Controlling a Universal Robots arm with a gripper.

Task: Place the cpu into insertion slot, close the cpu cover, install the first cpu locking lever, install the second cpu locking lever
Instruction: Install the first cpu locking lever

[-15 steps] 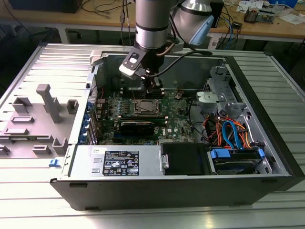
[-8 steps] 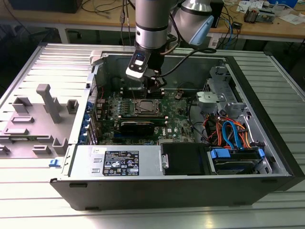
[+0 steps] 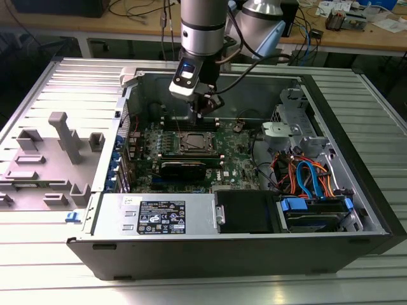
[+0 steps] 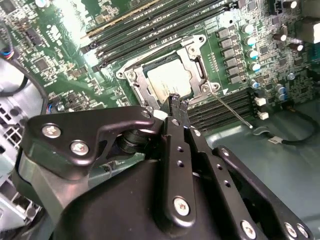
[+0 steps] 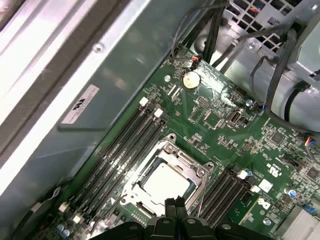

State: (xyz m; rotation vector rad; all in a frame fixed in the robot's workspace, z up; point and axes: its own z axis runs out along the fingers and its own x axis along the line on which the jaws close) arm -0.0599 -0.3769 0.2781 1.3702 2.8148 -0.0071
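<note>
- From my remote station, I see a black label (image 3: pixel 162 218) with white print and symbols on the power supply housing (image 3: pixel 113 215) in the exterior view; none of it is legible.
- A white sticker (image 5: pixel 80 104) on the grey case wall (image 5: pixel 115 65) bears dark marks I cannot read.
- White printed marks (image 5: pixel 272 167) on the green motherboard (image 5: pixel 220 137) are too small to read.

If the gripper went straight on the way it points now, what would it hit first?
Most likely the cpu cover, at its frame edge beside the cpu. The gripper points at that edge in both wrist views, though depth is hard to judge.
</note>
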